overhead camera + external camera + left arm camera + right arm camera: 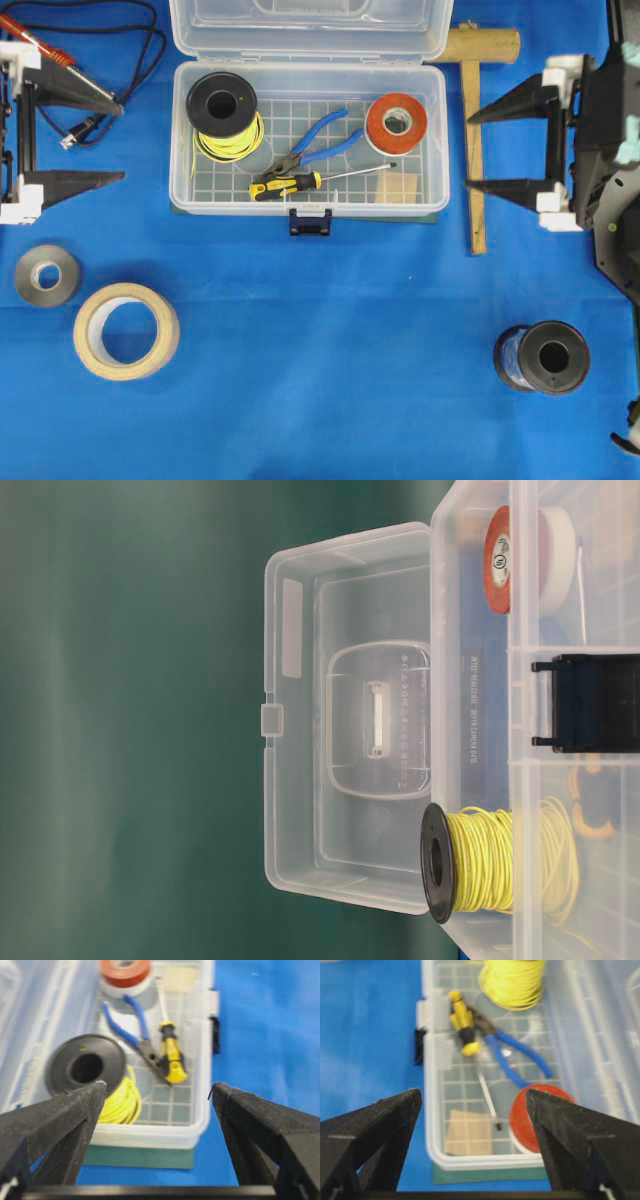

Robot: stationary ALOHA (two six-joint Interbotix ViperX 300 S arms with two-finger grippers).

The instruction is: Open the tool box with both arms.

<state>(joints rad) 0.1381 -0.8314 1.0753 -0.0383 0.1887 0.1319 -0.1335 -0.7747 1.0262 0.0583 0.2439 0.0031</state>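
The tool box (pixel 308 140) stands open on the blue cloth (pixel 300 380), its clear lid (pixel 308 25) swung back behind the tray and its black latch (pixel 310 221) hanging free at the front wall. It lies between the two grippers, apart from both.

The left gripper (pixel 110 140) is moving well above the table, off the box's left end with its black fingers (pixel 55 1120) spread wide, pointing toward the box and holding nothing. Straight ahead of those fingers, in the left wrist view, sits the spool of yellow wire (pixel 100 1080) in the near end of the tray; beyond it lie the blue-handled pliers (pixel 135 1030) and the yellow-and-black screwdriver (pixel 171 1055), and at the far end the orange tape roll (pixel 125 972).

The right gripper (pixel 480 150) is moving well above the table, off the box's right end, fingers (pixel 375 1130) likewise wide apart and empty. A wooden mallet (pixel 474 120) lies with its handle beneath these fingertips. In the right wrist view the tape roll is nearest the fingers, beside a tan square piece (pixel 470 1132) on the gridded floor.

Outside the box, a roll of masking tape (pixel 126 331) and a small grey roll (pixel 47 275) lie on the left gripper's side, in front of it; a black spool (pixel 543 357) lies on the right gripper's side.
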